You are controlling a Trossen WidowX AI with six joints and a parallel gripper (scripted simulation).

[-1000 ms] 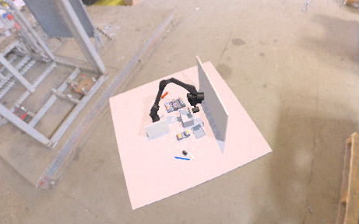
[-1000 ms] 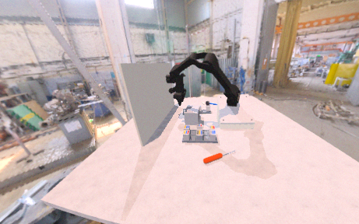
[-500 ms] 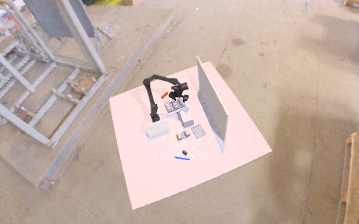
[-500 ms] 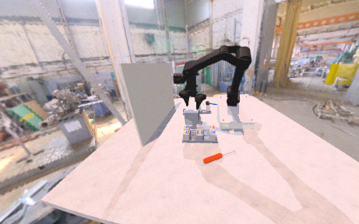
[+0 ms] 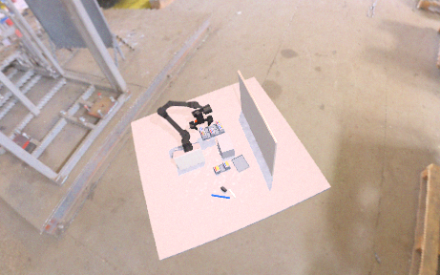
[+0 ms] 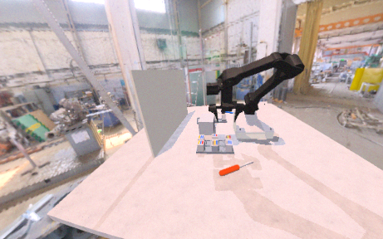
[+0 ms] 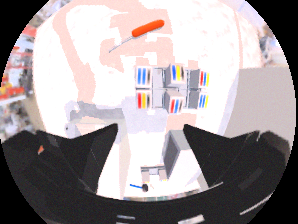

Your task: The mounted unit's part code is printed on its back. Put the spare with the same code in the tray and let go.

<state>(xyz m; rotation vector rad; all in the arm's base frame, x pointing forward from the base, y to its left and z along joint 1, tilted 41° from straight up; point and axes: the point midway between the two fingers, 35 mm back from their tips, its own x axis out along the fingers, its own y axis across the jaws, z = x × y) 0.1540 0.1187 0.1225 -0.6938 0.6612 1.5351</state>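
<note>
My gripper [image 5: 201, 123] [image 6: 226, 117] [image 7: 151, 127] is open and empty, above and beside the spares rack [image 6: 215, 152] [image 7: 158, 78]. The rack holds several grey spares with coloured stripe codes. In the wrist view these include a spare with blue stripes [image 7: 143, 76], a blue-and-yellow one [image 7: 177, 73], a red-and-yellow one [image 7: 143, 101] and a red-and-blue one [image 7: 175, 105]. The mounted unit's grey housing [image 5: 226, 152] [image 6: 206, 126] [image 7: 185, 159] stands beyond the rack; its printed code is not visible. The flat grey tray [image 5: 240, 163] lies beside it.
A tall grey panel [image 5: 258, 126] [image 6: 159, 108] [image 7: 265, 100] stands along one side. A small holder [image 5: 221, 167] with striped blocks lies near the tray. A white bracket [image 5: 190, 160] [image 6: 253, 134] is by the arm base. A red screwdriver [image 6: 229, 170] [image 7: 148, 28] and blue pen [image 5: 220, 196] lie apart.
</note>
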